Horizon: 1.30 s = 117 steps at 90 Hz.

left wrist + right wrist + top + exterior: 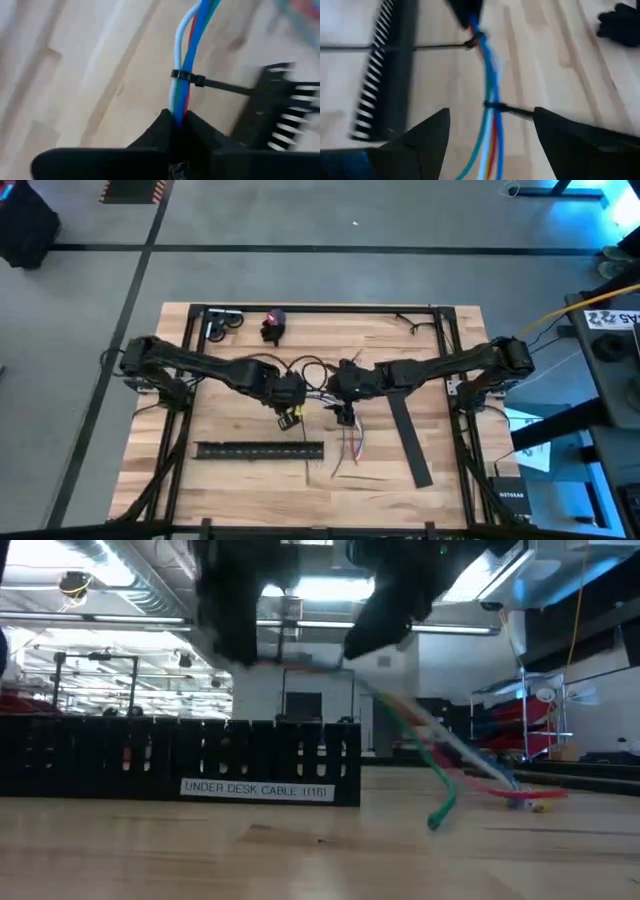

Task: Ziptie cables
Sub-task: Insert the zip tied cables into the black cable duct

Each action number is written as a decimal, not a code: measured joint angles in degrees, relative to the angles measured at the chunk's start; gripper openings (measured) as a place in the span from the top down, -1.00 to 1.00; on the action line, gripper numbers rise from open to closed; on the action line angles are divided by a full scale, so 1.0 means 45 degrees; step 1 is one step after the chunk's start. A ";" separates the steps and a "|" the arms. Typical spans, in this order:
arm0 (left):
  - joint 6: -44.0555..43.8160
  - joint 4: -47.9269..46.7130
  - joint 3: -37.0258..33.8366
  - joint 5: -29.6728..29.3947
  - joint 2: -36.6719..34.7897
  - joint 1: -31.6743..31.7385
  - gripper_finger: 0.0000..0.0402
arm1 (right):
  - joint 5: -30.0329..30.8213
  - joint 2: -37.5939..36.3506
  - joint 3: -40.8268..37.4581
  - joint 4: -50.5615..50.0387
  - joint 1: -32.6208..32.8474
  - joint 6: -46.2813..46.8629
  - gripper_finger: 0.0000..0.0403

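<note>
The cables are a thin bundle of blue, white, red and green wires. In the high view they trail toward the near edge. My left gripper is shut on the bundle at mid-table. A black zip tie circles the wires just beyond its fingertips. My right gripper stands open astride the bundle, one finger on each side. A second zip tie sits between them, and its tail reaches toward one finger. Whether it touches, I cannot tell. My left gripper pinches the bundle near one end between its two fingertips, with the fingers lying along the wires. From the hold the bundle slants down toward the table's right. Its free ends rest on the wood.
A long black cable tray labelled "UNDER DESK CABLE" lies near the front left. A flat black strip lies at the right. Small dark items and loose wire sit at the far edge. Black frame rails border the table.
</note>
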 joint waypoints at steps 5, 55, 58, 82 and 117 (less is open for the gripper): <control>0.0338 -0.0182 0.0297 0.0000 -0.0236 -0.0073 0.87 | 0.0193 0.0019 -0.0009 -0.0041 0.0206 0.0652 -0.39; 0.1031 -0.2130 0.0729 -0.0233 -0.2245 -0.1684 0.87 | 0.2157 0.0413 -0.0019 -0.1267 0.1488 0.5014 0.62; 0.0787 -0.2442 0.0728 -0.0378 -0.2387 -0.1883 0.87 | 0.1977 0.0413 -0.0007 -0.1325 0.1588 0.5101 0.79; -0.0308 -0.3232 0.0693 -0.0627 -0.2950 -0.3490 0.87 | 0.1223 0.0291 0.0558 -0.0094 0.2126 0.4901 0.92; -0.0638 -0.3126 0.0684 -0.0826 -0.2999 -0.3911 0.87 | 0.2115 0.0291 0.1440 -0.0692 0.2095 0.3930 0.19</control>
